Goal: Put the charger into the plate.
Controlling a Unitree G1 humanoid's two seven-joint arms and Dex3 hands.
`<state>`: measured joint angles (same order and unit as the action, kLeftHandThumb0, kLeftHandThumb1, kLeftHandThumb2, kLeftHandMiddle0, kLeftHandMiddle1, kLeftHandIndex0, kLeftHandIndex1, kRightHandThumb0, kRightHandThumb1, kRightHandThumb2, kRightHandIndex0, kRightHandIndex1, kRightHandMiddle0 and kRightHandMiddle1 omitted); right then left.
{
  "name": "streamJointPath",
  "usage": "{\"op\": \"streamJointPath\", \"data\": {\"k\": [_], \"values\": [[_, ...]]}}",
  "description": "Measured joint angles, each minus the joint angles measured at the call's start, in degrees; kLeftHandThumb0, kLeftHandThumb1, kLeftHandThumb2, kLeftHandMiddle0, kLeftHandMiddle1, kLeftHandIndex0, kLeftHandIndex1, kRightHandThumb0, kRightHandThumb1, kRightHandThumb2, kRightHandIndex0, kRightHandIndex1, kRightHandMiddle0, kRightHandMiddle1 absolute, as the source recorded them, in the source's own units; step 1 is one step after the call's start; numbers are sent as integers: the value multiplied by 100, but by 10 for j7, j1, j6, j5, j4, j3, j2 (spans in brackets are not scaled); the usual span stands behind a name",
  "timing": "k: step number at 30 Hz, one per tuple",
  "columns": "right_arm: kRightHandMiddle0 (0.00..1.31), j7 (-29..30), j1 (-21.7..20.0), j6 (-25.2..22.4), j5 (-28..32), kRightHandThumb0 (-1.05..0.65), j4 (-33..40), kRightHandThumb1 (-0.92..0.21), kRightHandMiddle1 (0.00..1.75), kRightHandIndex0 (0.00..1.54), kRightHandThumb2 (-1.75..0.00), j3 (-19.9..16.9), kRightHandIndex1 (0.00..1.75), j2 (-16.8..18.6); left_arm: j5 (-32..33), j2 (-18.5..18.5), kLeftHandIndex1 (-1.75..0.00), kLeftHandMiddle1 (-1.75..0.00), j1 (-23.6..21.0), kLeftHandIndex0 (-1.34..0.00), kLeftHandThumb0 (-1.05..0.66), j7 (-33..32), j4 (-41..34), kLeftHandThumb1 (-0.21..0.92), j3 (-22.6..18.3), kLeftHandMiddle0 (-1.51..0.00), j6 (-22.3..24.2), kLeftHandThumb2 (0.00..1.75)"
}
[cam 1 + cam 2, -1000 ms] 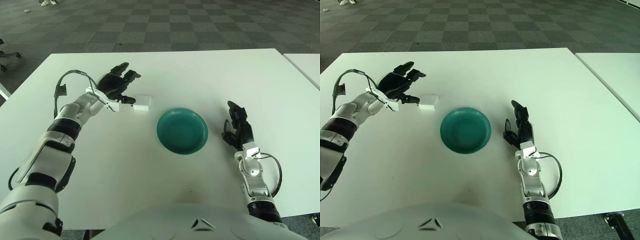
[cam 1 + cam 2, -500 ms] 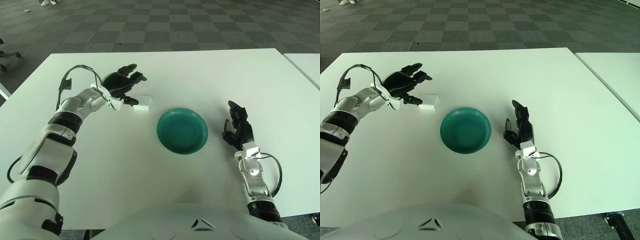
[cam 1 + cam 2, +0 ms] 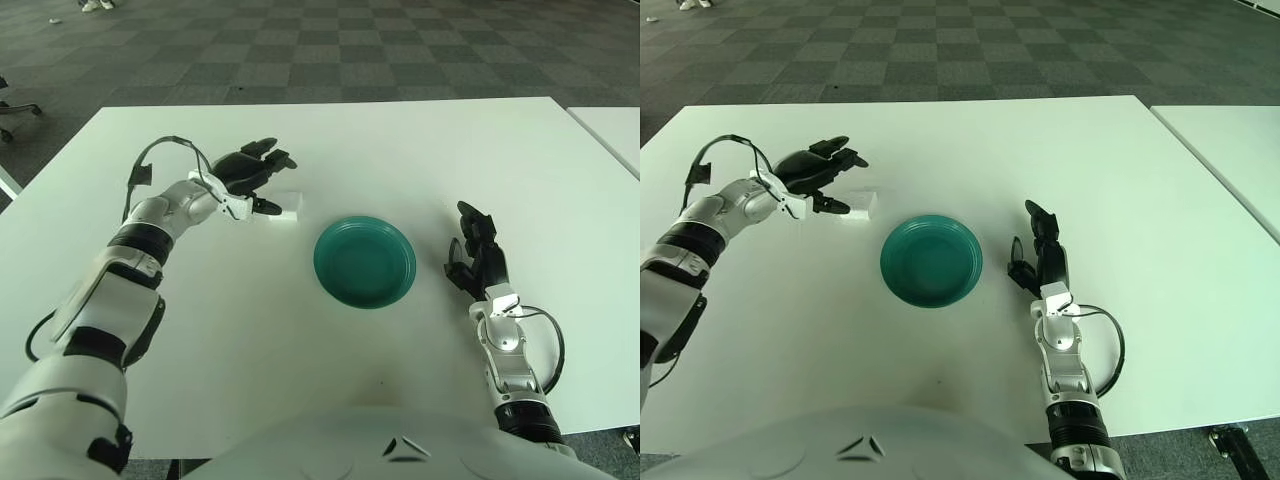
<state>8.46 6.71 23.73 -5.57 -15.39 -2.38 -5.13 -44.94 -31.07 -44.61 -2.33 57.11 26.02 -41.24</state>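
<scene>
A small white charger [image 3: 287, 206] lies on the white table [image 3: 300, 330], left of a teal plate [image 3: 365, 262]. My left hand [image 3: 252, 176] is over the charger's left end with fingers spread; its thumb tip sits at the charger's near left edge. It holds nothing. The plate is empty. My right hand [image 3: 474, 253] rests on the table right of the plate, fingers relaxed and empty. In the right eye view the charger [image 3: 860, 205] and plate [image 3: 931, 260] show the same layout.
A second white table [image 3: 612, 130] stands at the far right, with a narrow gap between. A black cable loops off my left wrist [image 3: 150, 165]. Checkered carpet lies beyond the far edge.
My left hand has moved right and a little nearer to me, lowering over the charger's left end. The charger, plate and right hand have not moved.
</scene>
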Motion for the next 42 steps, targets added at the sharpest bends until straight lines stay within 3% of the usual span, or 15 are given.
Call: {"op": "streamJointPath", "data": {"k": [17, 42], "values": [[0, 0, -3, 12, 1, -86, -4, -92, 57, 17, -87, 0, 1, 0, 17, 16, -84, 0, 0, 0, -105, 54, 12, 92, 3, 0, 19, 30], [0, 0, -3, 14, 1, -83, -4, -92, 55, 16, -88, 0, 0, 0, 15, 61, -79, 0, -12, 0, -105, 45, 89, 92, 40, 0, 74, 37]]}}
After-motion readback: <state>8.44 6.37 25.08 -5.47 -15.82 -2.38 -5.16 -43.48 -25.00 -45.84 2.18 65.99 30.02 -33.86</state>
